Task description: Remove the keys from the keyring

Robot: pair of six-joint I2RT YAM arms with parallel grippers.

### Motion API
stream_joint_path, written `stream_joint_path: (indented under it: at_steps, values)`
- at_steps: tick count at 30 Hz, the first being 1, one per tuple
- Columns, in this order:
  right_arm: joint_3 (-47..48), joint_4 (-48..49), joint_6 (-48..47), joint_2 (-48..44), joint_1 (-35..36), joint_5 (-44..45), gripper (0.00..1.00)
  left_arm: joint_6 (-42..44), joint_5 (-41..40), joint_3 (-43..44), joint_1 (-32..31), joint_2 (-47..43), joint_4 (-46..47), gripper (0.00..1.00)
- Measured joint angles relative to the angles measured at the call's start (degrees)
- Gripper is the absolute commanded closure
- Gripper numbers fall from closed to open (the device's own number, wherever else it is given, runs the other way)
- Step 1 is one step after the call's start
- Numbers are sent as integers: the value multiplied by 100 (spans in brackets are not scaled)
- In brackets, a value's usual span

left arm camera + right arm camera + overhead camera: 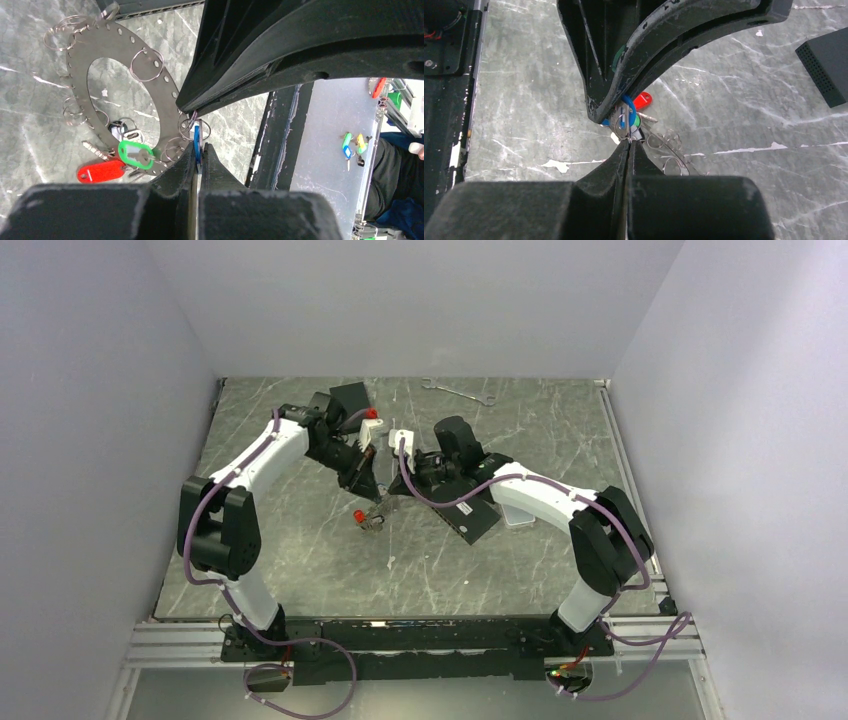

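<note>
Both sets of jaws are pinched shut mid-frame, left gripper (198, 150) on the blue key (196, 135), right gripper (629, 145) on its little split ring (623, 124), keyring (107, 42) off upper left.

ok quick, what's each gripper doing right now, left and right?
Left gripper: closed, holding the blue key.
Right gripper: closed, apparently pinching the small ring that carries that key.

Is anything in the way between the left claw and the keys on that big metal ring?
Nothing visible. The left claw is pinched shut on a blue key at the edge of the keyring, with nothing between them. The right claw is shut on a small split ring by that key.
</note>
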Motion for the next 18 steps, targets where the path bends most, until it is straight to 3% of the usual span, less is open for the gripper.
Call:
stream_joint_path:
  at_steps: [18]
  values:
    - [-46,258,184,-4,-52,72,100,57,-203,0,170,0,-87,100]
